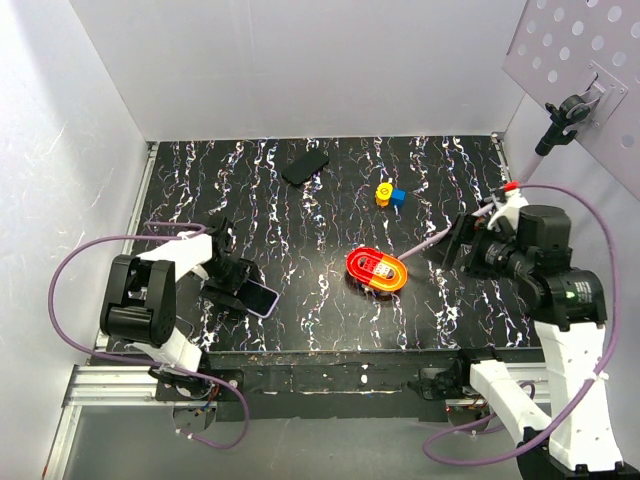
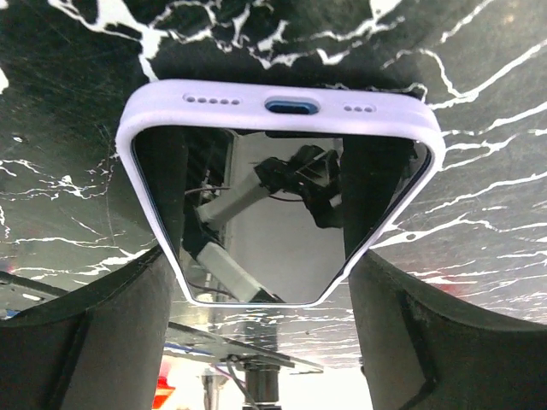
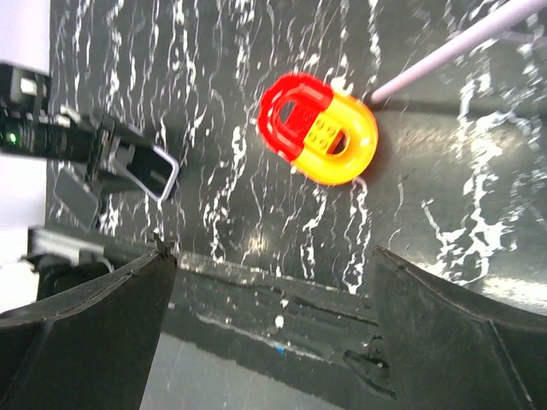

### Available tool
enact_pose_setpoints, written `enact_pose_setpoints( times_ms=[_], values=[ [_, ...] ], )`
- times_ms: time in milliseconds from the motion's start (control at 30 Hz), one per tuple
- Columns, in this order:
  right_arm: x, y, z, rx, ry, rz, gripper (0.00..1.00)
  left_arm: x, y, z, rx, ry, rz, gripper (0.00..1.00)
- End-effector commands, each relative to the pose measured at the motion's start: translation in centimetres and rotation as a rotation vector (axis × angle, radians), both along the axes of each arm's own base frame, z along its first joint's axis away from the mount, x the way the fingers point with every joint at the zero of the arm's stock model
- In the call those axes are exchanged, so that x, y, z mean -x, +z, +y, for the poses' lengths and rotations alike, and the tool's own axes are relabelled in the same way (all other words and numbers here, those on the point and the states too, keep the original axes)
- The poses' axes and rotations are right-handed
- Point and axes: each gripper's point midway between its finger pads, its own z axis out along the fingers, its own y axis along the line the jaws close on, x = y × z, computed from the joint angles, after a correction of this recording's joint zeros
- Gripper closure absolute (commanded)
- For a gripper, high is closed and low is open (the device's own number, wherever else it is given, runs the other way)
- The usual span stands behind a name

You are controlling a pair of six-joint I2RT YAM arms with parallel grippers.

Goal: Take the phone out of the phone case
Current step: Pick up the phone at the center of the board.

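Observation:
The phone in its lavender case (image 1: 263,298) lies at the front left of the black marbled table. In the left wrist view the case (image 2: 282,102) shows its port end at the top and a glossy dark screen (image 2: 273,248) facing up. My left gripper (image 1: 236,274) straddles the phone's other end (image 2: 261,260), with its two fingers (image 2: 102,333) pressed against the case's long sides. My right gripper (image 1: 455,245) hangs open and empty above the table's right side (image 3: 273,282). The cased phone also shows in the right wrist view (image 3: 160,175).
A red and yellow oval toy (image 1: 377,270) (image 3: 318,128) lies mid-table near the right gripper. A black flat slab (image 1: 305,166) lies at the back. A yellow and a blue brick (image 1: 390,194) sit back right. The table's front edge (image 3: 282,290) is close.

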Motion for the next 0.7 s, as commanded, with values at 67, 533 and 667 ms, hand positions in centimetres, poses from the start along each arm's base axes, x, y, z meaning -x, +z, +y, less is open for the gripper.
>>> enact_pose_setpoints(
  times_ms=[67,533,667],
  values=[
    [0.2,-1.9,3.4,-0.072,0.146,0.007,0.0,1.5,-1.0,1.4,-0.137,-0.247,-0.077,0.88],
    [2.2,-7.6,8.7,-0.241,0.338,0.254,0.0,1.3,9.2,-15.6,0.055,-1.14,-0.797,1.0],
    [1.2,-6.9,10.2,-0.307,0.393,0.276,0.0,0.9,10.9,-17.2,0.067,-1.306,-0.905,1.0]
  ],
)
